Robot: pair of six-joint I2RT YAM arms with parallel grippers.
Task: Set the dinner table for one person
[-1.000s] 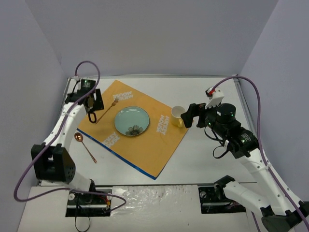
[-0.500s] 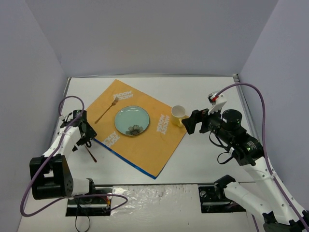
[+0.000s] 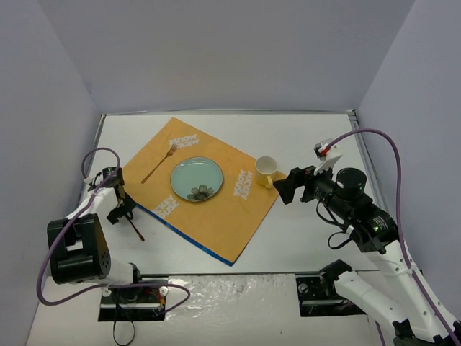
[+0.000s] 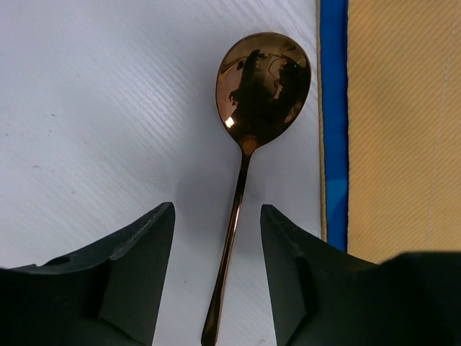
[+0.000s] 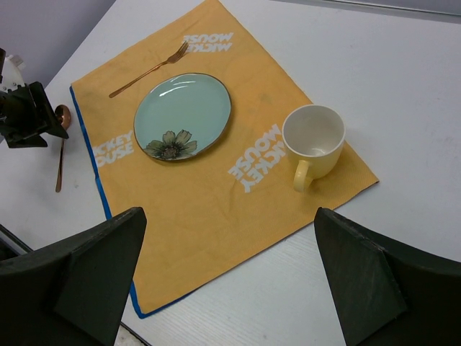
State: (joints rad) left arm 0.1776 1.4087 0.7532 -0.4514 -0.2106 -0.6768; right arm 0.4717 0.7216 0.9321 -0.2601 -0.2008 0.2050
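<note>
A copper spoon (image 4: 263, 86) lies on the white dinner table (image 3: 310, 137), just left of the blue edge of the orange cloth (image 3: 223, 216). My left gripper (image 4: 217, 216) is down over it, jaws partly closed on either side of the thin handle, a gap showing on both sides. From above, only the handle end of the spoon (image 3: 135, 229) sticks out below the left gripper (image 3: 119, 209). On the cloth sit a pale green plate (image 3: 197, 179), a copper fork (image 3: 158, 166) and a yellow cup (image 3: 266, 169). My right gripper (image 3: 282, 186) hovers open, right of the cup.
Lavender-grey walls close the table in on three sides. The right wrist view shows the cup (image 5: 313, 137) at the cloth's right corner, the plate (image 5: 184, 115) in the middle and the fork (image 5: 148, 68) beyond it. Bare tabletop (image 5: 403, 86) lies behind and right of the cloth.
The left arm swung from the cloth's far left corner down to the spoon, and its jaws have narrowed around the handle. The right arm drew back slightly from the cup.
</note>
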